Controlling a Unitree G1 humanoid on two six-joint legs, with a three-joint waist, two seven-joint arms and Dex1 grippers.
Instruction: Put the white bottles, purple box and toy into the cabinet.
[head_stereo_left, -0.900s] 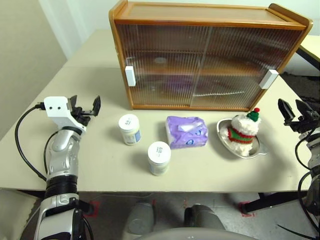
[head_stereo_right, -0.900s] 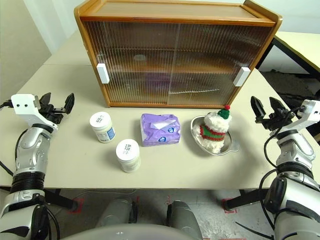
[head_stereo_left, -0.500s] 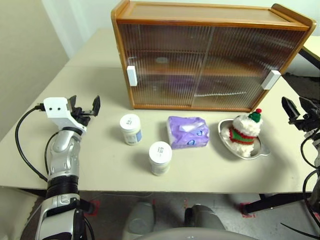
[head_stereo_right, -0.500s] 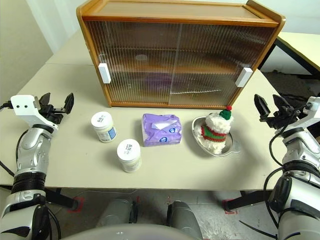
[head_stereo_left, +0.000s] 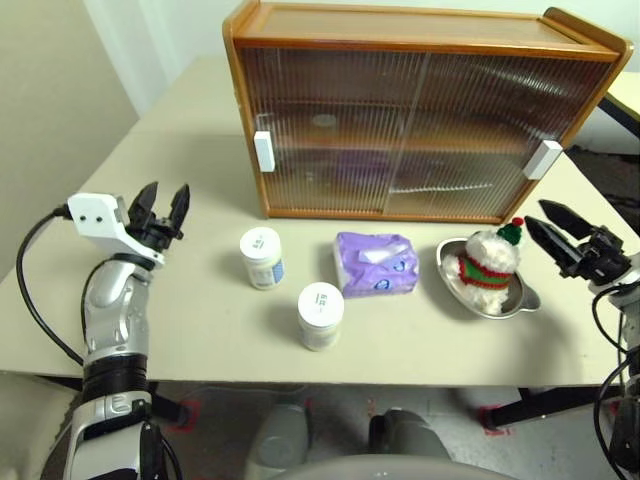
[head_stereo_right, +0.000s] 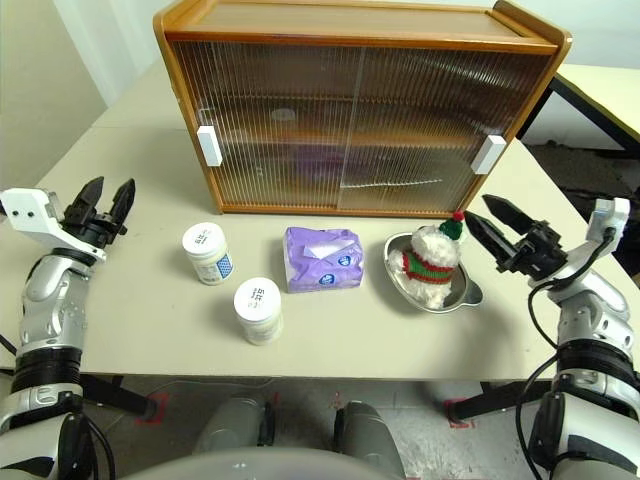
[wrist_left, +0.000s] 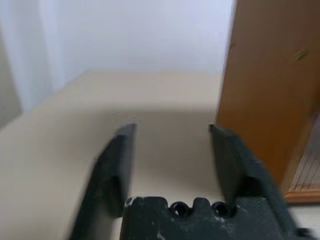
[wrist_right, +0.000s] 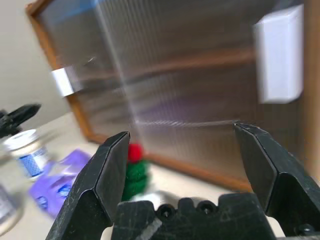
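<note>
The cabinet (head_stereo_left: 420, 110) sits at the back of the desk (head_stereo_left: 190, 330) with both sliding doors closed, so whatever's behind the ribbed panels is just a blur. In front of it, left to right, are the two white bottles (head_stereo_left: 260, 257), the purple box (head_stereo_left: 374, 264) and the toy (head_stereo_left: 488, 262) in a metal dish (head_stereo_left: 520, 298). Right hand (head_stereo_right: 497, 232) is spread wide and empty just beside the toy, closest to the right door handle (head_stereo_left: 541, 159), while the left hand (head_stereo_left: 163, 208) is partly apart and empty, well left of the bottles.
</note>
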